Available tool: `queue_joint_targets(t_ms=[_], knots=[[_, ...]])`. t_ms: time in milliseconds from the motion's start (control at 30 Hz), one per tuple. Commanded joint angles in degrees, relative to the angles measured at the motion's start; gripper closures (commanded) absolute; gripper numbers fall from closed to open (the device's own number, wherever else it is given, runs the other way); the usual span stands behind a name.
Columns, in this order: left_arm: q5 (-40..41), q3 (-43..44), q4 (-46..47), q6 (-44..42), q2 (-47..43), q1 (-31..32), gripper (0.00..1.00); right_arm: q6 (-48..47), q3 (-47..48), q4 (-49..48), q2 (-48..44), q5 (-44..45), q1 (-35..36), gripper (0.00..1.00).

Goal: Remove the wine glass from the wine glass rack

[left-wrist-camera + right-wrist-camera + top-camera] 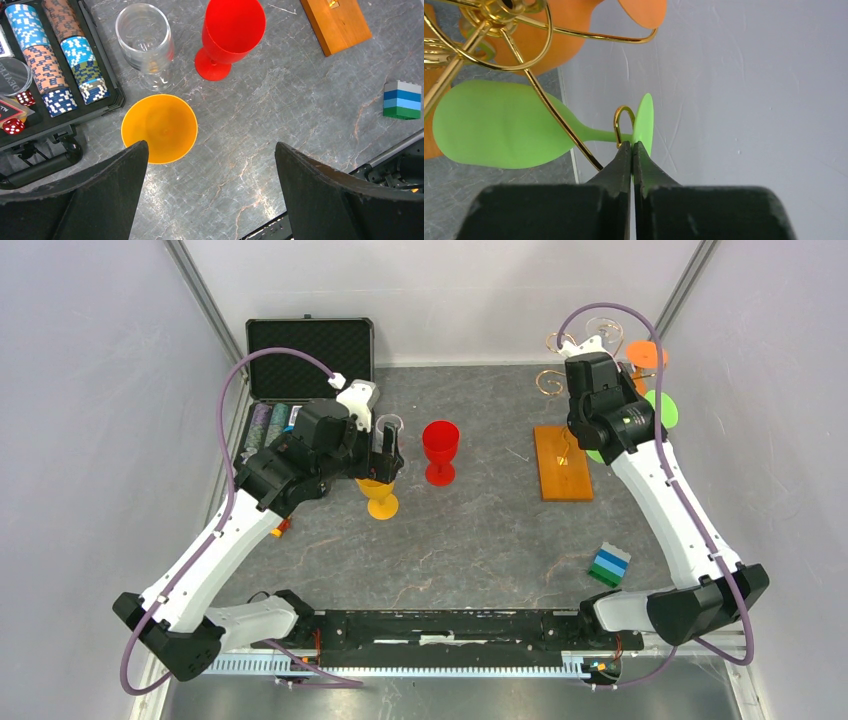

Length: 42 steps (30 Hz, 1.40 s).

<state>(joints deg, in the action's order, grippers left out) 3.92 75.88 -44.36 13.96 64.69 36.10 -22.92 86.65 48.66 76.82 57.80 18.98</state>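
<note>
The wine glass rack is a gold wire tree (556,380) on an orange-brown wooden base (562,462) at the back right. Its curled arms (499,35) show up close in the right wrist view. A green wine glass (499,125) hangs on its side from a gold hook (623,117), with its foot (661,410) toward the right wall. An orange glass (645,355) hangs behind it. My right gripper (632,146) is shut, its tips pinched on the rim of the green foot beside the hook. My left gripper (211,145) is open and empty above the table, next to a yellow glass (160,127).
A red glass (440,450) and a clear glass (144,37) stand upright near the yellow one. An open black chip case (300,360) lies at the back left. A blue-green block stack (608,565) sits at the front right. The right wall is close behind the rack.
</note>
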Motion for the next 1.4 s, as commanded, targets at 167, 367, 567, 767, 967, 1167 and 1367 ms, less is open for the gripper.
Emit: queue_joint_targets(t_ms=[167, 367, 567, 767, 967, 1167, 1367], knots=[[-0.7, 0.15, 2.53, -2.09, -1.37, 0.12, 0.0, -2.3, 0.05, -1.4, -1.17, 3.94, 0.07, 1.0], [-0.64, 0.07, 2.52, -2.09, -1.57, 0.11, 0.0, -2.26, 3.8, 1.41, 0.09, 6.84, 3.05, 1.0], [-0.5, -0.29, 2.54, -2.05, -1.61, 0.11, 0.0, -2.06, 2.4, 4.52, 0.22, 12.92, 9.93, 1.0], [-0.6, -0.11, 2.53, -2.0, -1.11, 0.14, 0.0, -1.92, 1.94, 4.25, 0.45, 13.65, 10.9, 1.0], [-0.69, -0.29, 2.54, -1.74, -1.06, 0.16, 0.0, -5.79, 1.67, -1.26, 1.81, 14.63, 10.9, 1.0], [-0.59, -0.22, 2.54, -1.85, -1.41, 0.11, 0.0, -13.49, 0.62, -11.83, 2.31, 16.12, 10.73, 1.0], [-0.45, -0.46, 2.56, -1.91, -1.63, 0.11, 0.0, -21.62, -2.91, -23.31, 1.37, 15.03, 8.1, 1.0]])
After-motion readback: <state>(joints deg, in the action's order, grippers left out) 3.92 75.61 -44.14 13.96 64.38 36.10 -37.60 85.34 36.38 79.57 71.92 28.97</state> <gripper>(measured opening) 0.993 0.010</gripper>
